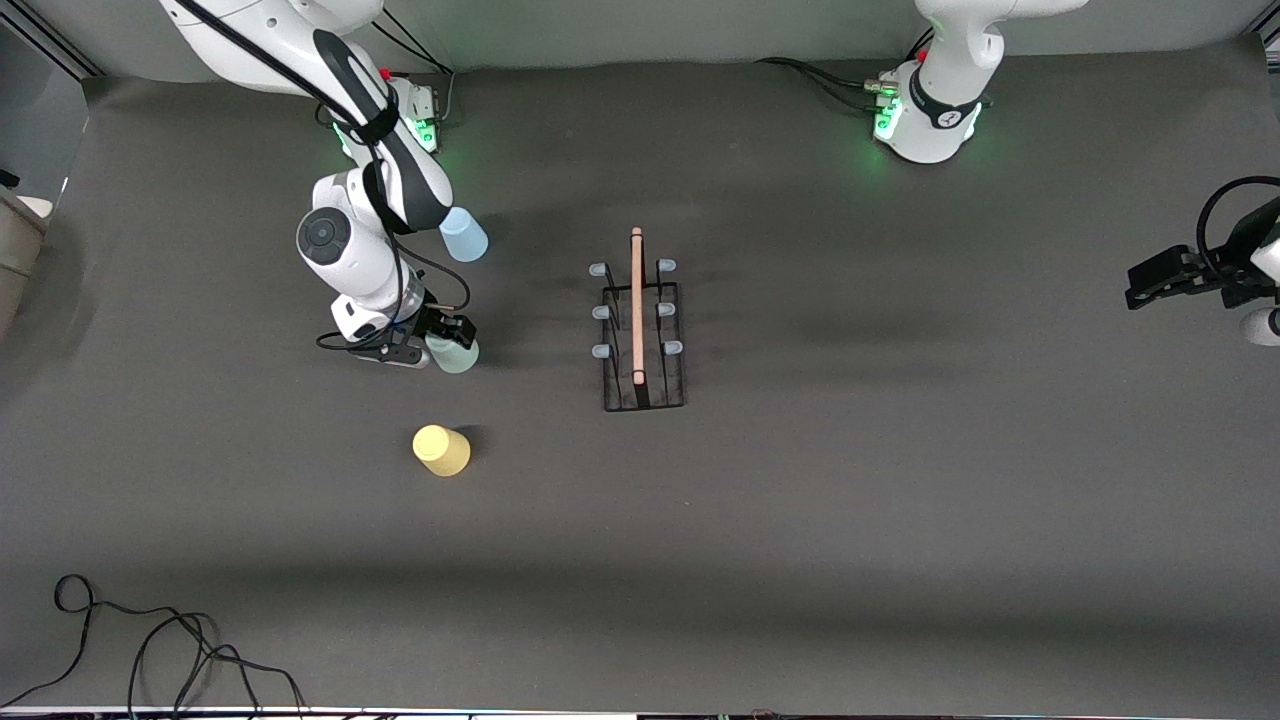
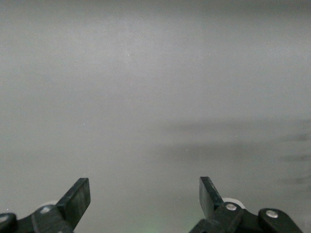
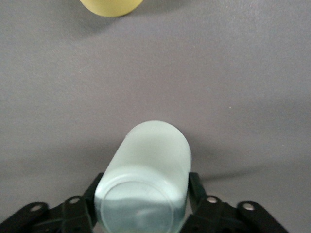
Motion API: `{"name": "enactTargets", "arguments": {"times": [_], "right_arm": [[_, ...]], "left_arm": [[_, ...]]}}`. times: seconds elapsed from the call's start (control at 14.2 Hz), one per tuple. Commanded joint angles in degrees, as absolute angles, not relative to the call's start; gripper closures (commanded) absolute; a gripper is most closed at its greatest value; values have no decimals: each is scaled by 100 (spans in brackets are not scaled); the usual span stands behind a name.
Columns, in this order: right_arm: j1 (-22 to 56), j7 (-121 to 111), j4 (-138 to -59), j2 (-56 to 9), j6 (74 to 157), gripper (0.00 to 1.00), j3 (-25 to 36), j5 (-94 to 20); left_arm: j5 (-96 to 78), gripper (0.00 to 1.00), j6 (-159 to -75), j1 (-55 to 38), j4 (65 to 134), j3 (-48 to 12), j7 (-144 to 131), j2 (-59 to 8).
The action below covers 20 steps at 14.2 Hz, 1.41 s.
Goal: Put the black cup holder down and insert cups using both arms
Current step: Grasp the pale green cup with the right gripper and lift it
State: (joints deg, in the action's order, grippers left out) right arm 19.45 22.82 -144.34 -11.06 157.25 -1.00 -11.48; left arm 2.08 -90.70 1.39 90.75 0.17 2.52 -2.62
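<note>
The pale grey-green cup [image 3: 146, 179] is clasped between the fingers of the right gripper [image 1: 432, 340] toward the right arm's end of the bench. The black cup holder [image 1: 640, 335] is set mid-bench. The left gripper [image 2: 146, 204] is held wide open and empty at the left arm's edge.

The black wire holder [image 1: 642, 335] is set upright mid-table, its wooden rod handle on top. The grey-green cup [image 3: 146, 179], upside down, is gripped. Blue cup [image 1: 463, 235] and yellow cup [image 1: 441, 450] are stood inverted nearby.
</note>
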Motion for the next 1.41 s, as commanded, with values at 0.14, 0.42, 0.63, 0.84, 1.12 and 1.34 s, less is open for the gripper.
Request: {"name": "enactTargets", "arguments": {"times": [0.14, 0.42, 0.63, 0.84, 1.12, 1.34], "right_arm": [[2039, 2556, -14222, -415, 14892, 100, -53, -1371], [2274, 3609, -13669, 175, 13512, 100, -106, -1380], [2906, 4856, -13107, 229, 12992, 100, -106, -1380], [3557, 5964, -12640, 106, 12937, 100, -105, -1371], [4156, 6819, -12367, -114, 12972, 100, -97, -1283], [4315, 7022, -12384, -149, 12990, 100, -97, -1231]], "left_arm": [[202, 0, -9369, 176, 9132, -9, 352, -325], [115, 0, -9352, 264, 9070, -17, 273, -334], [62, 0, -9352, 229, 9097, -26, 272, -378], [-17, 0, -9369, 132, 9158, -88, 237, -326], [-141, 0, -9422, 167, 9141, -70, 237, -281], [-27, 0, -9369, 158, 9141, -70, 246, -334]]}}
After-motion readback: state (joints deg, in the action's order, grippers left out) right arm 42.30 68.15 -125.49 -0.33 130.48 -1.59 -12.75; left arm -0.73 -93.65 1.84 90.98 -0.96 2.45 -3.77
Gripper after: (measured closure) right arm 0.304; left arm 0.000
